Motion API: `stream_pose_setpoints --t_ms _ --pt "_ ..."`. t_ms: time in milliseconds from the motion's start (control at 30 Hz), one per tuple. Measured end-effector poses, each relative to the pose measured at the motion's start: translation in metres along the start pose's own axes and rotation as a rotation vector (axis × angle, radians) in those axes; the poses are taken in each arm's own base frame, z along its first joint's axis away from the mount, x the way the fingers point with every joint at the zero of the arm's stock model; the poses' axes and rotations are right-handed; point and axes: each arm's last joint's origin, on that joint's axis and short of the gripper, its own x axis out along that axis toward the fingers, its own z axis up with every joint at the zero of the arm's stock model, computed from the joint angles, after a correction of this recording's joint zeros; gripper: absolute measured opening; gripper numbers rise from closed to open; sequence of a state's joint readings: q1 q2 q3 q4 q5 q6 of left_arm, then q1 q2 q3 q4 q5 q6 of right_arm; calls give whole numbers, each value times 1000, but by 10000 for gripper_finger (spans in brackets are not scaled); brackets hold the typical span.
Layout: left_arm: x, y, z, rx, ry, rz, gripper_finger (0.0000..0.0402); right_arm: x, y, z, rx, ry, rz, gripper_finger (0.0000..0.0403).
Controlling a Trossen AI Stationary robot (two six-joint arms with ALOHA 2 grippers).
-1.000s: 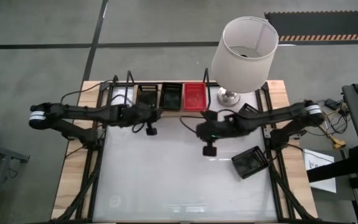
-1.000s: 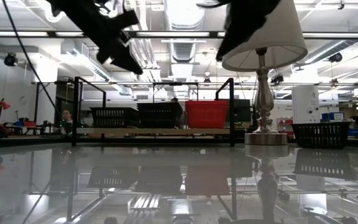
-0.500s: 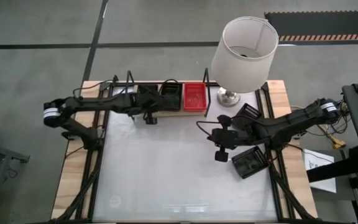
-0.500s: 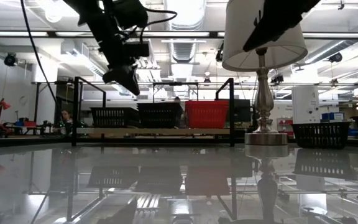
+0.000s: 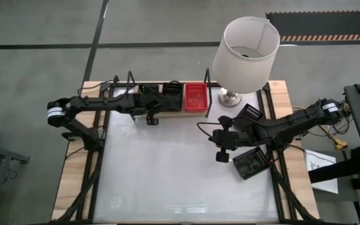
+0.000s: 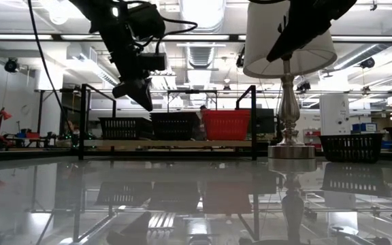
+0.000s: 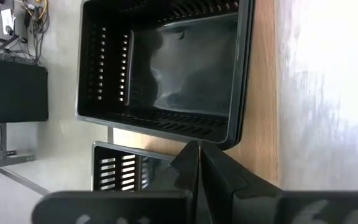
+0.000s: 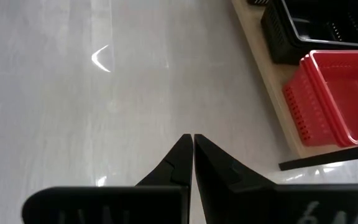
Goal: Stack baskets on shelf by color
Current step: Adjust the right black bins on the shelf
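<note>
My left fingers (image 7: 197,163) sit pressed together, empty, over the shelf (image 5: 167,113); a black basket (image 7: 166,65) beside it is half cut off. Right fingers (image 8: 193,155) likewise together, empty, over the bare table, well in front of the shelf's red basket (image 8: 337,96).

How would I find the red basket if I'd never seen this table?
Look for the tall lamp with the white shade at the back of the table. Right beside its silver base is a low wooden shelf holding a row of baskets. The red basket is the one nearest the lamp; its neighbours are black.
</note>
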State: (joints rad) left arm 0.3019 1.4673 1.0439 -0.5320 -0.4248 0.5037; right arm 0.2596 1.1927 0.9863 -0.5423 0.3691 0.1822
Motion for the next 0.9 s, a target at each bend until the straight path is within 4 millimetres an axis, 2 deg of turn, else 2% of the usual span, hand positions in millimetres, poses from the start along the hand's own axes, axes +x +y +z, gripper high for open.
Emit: stream_pose_setpoints --t_ms 667,900 --pt "0 -1 1 -25 -17 -39 0 0 0 0 0 1 0 9" --pt "-14 8 -2 -35 10 69 0 0 0 0 1 0 0 9"
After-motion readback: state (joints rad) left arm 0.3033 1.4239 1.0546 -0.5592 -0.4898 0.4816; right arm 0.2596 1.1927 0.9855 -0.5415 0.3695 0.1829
